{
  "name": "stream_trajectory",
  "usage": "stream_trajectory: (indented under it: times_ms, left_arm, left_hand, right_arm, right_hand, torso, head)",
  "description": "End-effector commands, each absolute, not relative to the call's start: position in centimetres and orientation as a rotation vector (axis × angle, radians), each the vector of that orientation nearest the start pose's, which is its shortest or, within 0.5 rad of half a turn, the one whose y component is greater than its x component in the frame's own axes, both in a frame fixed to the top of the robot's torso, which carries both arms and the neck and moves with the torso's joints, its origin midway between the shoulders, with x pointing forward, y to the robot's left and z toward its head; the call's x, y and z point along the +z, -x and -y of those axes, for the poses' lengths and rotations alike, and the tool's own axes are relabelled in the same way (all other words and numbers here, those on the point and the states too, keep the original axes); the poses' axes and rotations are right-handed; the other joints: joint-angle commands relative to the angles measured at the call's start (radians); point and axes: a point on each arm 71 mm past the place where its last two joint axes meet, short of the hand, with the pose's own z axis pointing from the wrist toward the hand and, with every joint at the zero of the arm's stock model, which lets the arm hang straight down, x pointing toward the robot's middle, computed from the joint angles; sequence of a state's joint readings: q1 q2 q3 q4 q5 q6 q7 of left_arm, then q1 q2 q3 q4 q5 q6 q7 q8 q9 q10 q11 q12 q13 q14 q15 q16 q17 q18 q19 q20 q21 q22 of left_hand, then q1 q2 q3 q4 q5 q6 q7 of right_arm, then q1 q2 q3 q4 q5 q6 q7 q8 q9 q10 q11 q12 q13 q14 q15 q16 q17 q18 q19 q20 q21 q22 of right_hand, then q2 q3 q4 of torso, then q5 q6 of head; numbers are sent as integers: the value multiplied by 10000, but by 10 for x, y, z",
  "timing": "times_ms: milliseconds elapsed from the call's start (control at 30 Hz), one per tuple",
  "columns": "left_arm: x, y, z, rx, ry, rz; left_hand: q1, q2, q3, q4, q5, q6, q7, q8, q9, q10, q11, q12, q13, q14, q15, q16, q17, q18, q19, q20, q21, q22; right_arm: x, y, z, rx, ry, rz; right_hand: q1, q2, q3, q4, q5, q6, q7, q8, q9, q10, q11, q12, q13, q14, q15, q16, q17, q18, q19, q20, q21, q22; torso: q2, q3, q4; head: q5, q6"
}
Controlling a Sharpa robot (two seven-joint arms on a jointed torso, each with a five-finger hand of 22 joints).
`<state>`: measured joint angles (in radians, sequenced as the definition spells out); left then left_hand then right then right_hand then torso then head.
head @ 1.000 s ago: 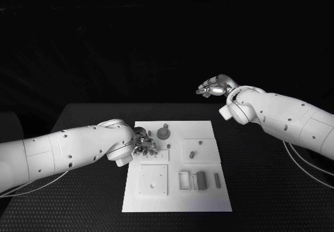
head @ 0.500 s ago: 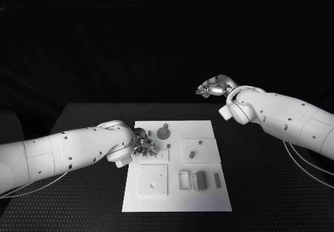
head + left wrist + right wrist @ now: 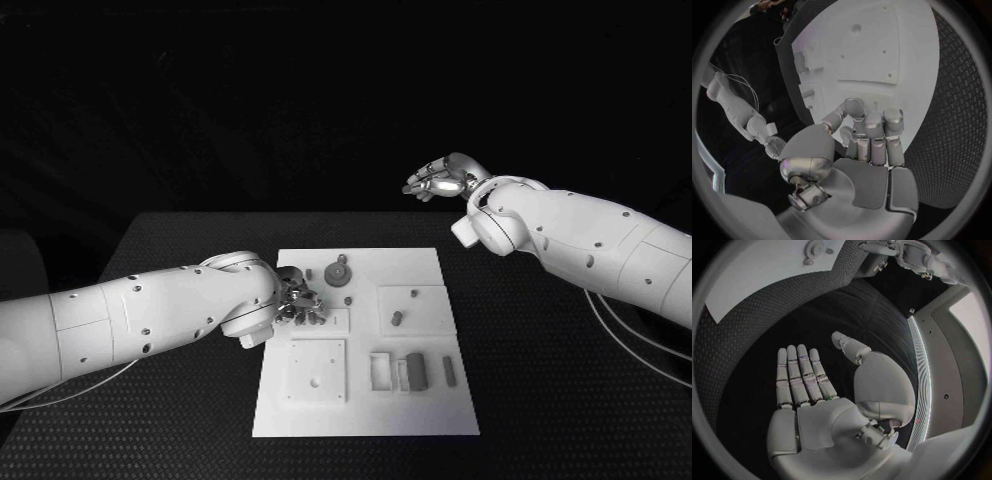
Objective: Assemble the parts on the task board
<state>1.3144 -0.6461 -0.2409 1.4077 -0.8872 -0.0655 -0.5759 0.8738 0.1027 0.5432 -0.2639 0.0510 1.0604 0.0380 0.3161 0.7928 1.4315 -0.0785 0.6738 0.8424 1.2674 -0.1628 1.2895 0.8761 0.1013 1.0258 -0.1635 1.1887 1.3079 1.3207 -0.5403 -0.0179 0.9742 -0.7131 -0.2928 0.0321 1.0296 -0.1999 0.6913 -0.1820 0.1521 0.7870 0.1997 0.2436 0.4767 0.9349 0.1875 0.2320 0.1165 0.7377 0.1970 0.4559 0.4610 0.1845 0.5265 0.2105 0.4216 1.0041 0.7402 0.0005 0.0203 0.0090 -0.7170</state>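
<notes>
Now I see left hand (image 3: 299,301) over task board (image 3: 418,420), fingers curled, grasp unclear; right hand (image 3: 826,390) raised, flat, empty.

White task board (image 3: 433,420), black table (image 3: 577,400)

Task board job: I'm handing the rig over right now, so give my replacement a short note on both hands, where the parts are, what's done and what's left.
Left hand: low over the task board at its left edge, fingers curled down toward it; whether it holds a part cannot be told.
Right hand: open, fingers straight and close together, raised beyond the board's far right corner, holding nothing.
Parts: a round gear-like part near the far edge; a peg in the right square plate; two bars beside the open frame toward the near right.
Done: cannot tell which parts are seated.
Left: the bars, at least, look loose and unplaced.
</notes>
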Motion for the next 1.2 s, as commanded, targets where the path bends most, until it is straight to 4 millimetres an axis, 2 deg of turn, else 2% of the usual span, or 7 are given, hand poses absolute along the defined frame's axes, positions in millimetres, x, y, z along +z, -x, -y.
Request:
stream_trajectory:
  times_ms: [33,567,1200]
  left_arm:
    - [-244,-489,-162,-3868,3163,-23181]
    - [-246,-489,-162,-3663,2776,-23150]
    - [-245,-490,-164,-3429,2460,-23025]
  left_hand:
    - [75,70,287,-216,42,144,-63,-49,14,-32,-30,58,14,242,-264,41,-17,116,-20,-1087,60,203]
    - [77,55,313,-215,46,156,-59,-90,13,-39,-26,74,25,235,-261,62,-40,117,-35,-1081,83,201]
    - [88,40,346,-216,60,189,-60,-124,18,-48,-27,87,33,228,-261,86,-68,121,-48,-1077,108,197]
  right_arm:
    - [-143,-598,212,8958,-5585,-16031]
    - [-143,-597,211,9031,-5538,-16109]
    - [-144,-597,210,9098,-5498,-16192]
  right_hand:
    - [-17,95,-53,17,54,-79,39,49,-12,74,11,-60,-17,24,17,-65,-14,-32,-13,35,-52,3]
    - [-12,122,-85,14,48,-65,51,68,-31,109,12,-113,-66,20,25,-97,-43,-33,-24,42,-94,9]
    - [-12,125,-120,9,59,-64,52,79,-52,125,21,-171,-117,4,37,-132,-71,-38,-43,49,-138,16]
  torso:
    - [-2,1,-8]
    - [-3,7,-4]
    - [1,-3,-5]
  head:
    - [2,-11]
    - [12,-4]
    - [23,-4]
